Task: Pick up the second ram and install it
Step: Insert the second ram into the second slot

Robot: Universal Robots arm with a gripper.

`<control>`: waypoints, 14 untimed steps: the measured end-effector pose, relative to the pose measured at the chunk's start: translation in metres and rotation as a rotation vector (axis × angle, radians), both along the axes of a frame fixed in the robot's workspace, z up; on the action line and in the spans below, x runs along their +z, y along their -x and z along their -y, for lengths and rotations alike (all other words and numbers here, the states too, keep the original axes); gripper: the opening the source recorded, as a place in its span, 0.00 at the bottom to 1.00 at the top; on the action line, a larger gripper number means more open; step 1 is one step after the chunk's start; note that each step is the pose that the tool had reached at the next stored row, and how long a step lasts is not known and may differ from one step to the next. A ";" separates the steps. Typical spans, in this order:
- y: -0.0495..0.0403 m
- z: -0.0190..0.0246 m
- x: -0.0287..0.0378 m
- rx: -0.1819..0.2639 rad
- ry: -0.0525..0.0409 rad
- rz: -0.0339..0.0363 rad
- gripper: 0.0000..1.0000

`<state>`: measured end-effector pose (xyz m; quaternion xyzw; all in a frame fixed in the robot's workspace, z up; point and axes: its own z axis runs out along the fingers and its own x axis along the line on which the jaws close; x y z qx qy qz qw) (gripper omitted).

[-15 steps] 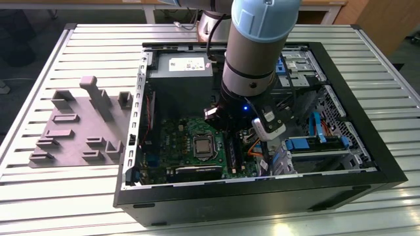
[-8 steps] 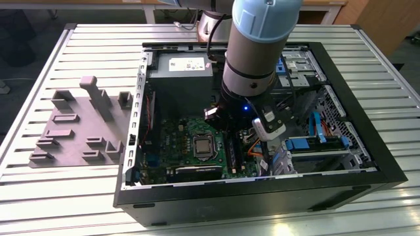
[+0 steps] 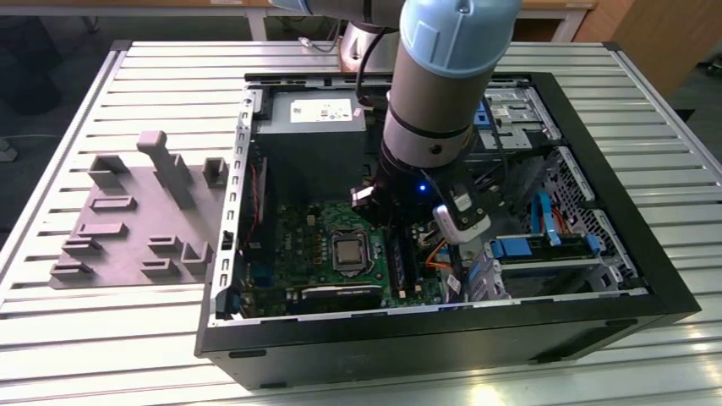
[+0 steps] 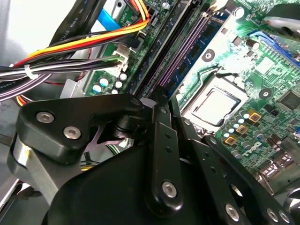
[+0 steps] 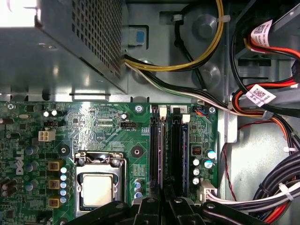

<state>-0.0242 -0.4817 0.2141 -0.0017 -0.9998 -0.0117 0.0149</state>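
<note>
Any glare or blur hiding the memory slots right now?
First wrist view: memory slots evenly lit, glare only on the power supply corner. Second wrist view: slots sharp, the gripper linkage dark in front. Exterior view: the arm hides only their upper ends.

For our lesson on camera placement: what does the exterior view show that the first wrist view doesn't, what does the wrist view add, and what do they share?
Exterior view's extras: the grey fixture block, the slatted table, the arm and the case's outer wall.
First wrist view's extras: a yellow cable and white cable tags.
Shared: the motherboard, the CPU socket and the power supply.
</note>
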 end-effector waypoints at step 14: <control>-0.0008 -0.0018 -0.0031 0.000 0.0000 -0.0016 0.14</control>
